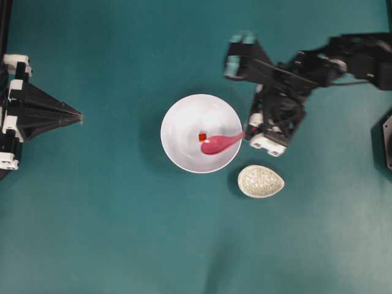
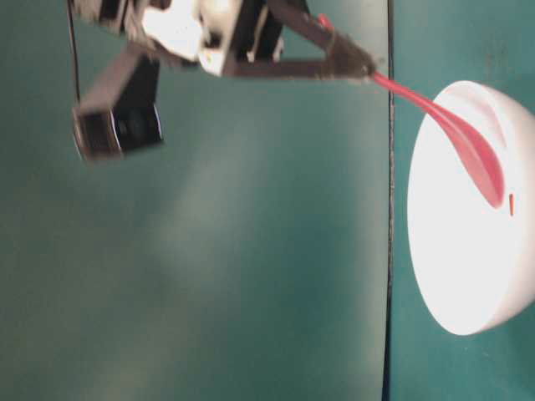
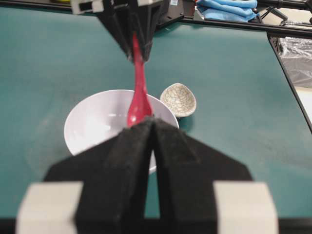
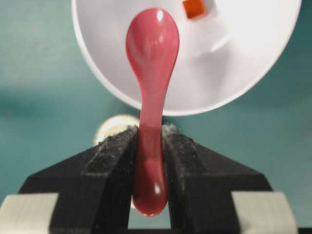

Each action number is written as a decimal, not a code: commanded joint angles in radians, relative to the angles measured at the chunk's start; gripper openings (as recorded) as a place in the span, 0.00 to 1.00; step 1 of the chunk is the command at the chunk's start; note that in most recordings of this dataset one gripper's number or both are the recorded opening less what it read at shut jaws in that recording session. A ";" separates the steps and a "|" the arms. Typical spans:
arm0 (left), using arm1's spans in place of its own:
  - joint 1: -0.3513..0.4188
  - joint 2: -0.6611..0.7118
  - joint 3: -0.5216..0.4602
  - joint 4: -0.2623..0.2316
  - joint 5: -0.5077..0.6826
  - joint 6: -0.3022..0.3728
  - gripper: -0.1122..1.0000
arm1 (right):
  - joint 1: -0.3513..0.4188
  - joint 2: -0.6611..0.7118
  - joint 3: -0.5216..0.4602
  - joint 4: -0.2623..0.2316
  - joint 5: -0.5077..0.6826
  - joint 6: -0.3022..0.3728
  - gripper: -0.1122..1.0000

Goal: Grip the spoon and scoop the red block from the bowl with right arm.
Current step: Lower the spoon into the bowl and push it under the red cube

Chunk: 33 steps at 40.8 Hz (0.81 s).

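Note:
My right gripper (image 1: 245, 133) is shut on the handle of the pink spoon (image 1: 217, 144). The spoon's scoop hangs inside the white bowl (image 1: 177, 110), just right of the tiny red block (image 1: 202, 137) on the bowl's floor. In the right wrist view the fingers clamp the spoon (image 4: 152, 48) near its handle end, and the block (image 4: 193, 8) lies just beyond the scoop, to its right, apart from it. The table-level view shows the spoon (image 2: 468, 142) slanting down into the bowl (image 2: 460, 267). My left gripper (image 1: 78, 116) is shut and empty at the far left.
A speckled cream egg-shaped dish (image 1: 261, 181) sits on the teal table just right of and below the bowl, under my right arm's wrist. Blue cloth (image 3: 226, 9) and a dark frame lie past the table's far edge.

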 commanded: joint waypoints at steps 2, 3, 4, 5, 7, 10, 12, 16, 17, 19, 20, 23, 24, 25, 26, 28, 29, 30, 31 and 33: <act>-0.015 0.008 -0.026 0.002 -0.005 0.000 0.10 | -0.003 0.028 -0.091 -0.091 0.080 0.046 0.32; -0.018 0.008 -0.026 0.002 -0.005 0.000 0.10 | -0.002 0.034 -0.097 -0.104 0.095 0.055 0.32; -0.020 0.008 -0.026 0.002 -0.002 0.000 0.10 | -0.003 0.038 -0.101 -0.118 0.109 0.066 0.32; -0.021 0.008 -0.028 0.002 0.000 0.000 0.10 | -0.002 0.043 -0.110 -0.138 0.126 0.077 0.32; -0.025 0.006 -0.028 0.002 0.005 0.000 0.10 | -0.002 0.048 -0.117 -0.158 0.147 0.086 0.32; -0.025 0.008 -0.028 0.002 0.005 0.000 0.10 | -0.002 0.049 -0.120 -0.176 0.155 0.089 0.32; -0.025 0.008 -0.028 0.002 0.006 0.000 0.10 | -0.002 0.049 -0.121 -0.179 0.155 0.087 0.32; -0.025 0.008 -0.028 0.002 0.006 0.002 0.10 | 0.002 0.055 -0.121 -0.183 0.149 0.084 0.32; -0.025 0.008 -0.028 0.002 0.005 0.002 0.10 | 0.003 0.060 -0.121 -0.183 0.144 0.084 0.32; -0.023 0.008 -0.028 0.002 0.006 0.002 0.10 | 0.008 0.066 -0.121 -0.183 0.137 0.083 0.32; -0.025 0.008 -0.028 0.003 0.005 0.002 0.10 | 0.009 0.071 -0.121 -0.183 0.132 0.083 0.32; -0.025 0.008 -0.026 0.003 0.005 0.003 0.10 | 0.023 0.086 -0.123 -0.183 0.118 0.083 0.32; -0.023 0.008 -0.028 0.002 0.005 0.005 0.10 | 0.028 0.094 -0.124 -0.183 0.112 0.083 0.32; -0.025 0.008 -0.028 0.002 0.006 0.005 0.10 | 0.032 0.098 -0.127 -0.183 0.107 0.083 0.32; -0.023 0.008 -0.028 0.003 0.006 0.005 0.10 | 0.035 0.103 -0.129 -0.183 0.101 0.083 0.32; -0.025 0.008 -0.028 0.003 0.005 0.005 0.10 | 0.041 0.112 -0.133 -0.184 0.087 0.083 0.32; -0.023 0.008 -0.028 0.003 0.005 0.005 0.10 | 0.043 0.118 -0.138 -0.183 0.077 0.083 0.32; -0.025 0.008 -0.028 0.003 0.005 0.005 0.10 | 0.044 0.123 -0.143 -0.184 0.067 0.083 0.32; -0.023 0.008 -0.028 0.003 0.006 0.005 0.10 | 0.044 0.126 -0.146 -0.184 0.061 0.083 0.32; -0.023 0.008 -0.028 0.003 0.006 0.005 0.10 | 0.044 0.132 -0.155 -0.183 0.043 0.083 0.32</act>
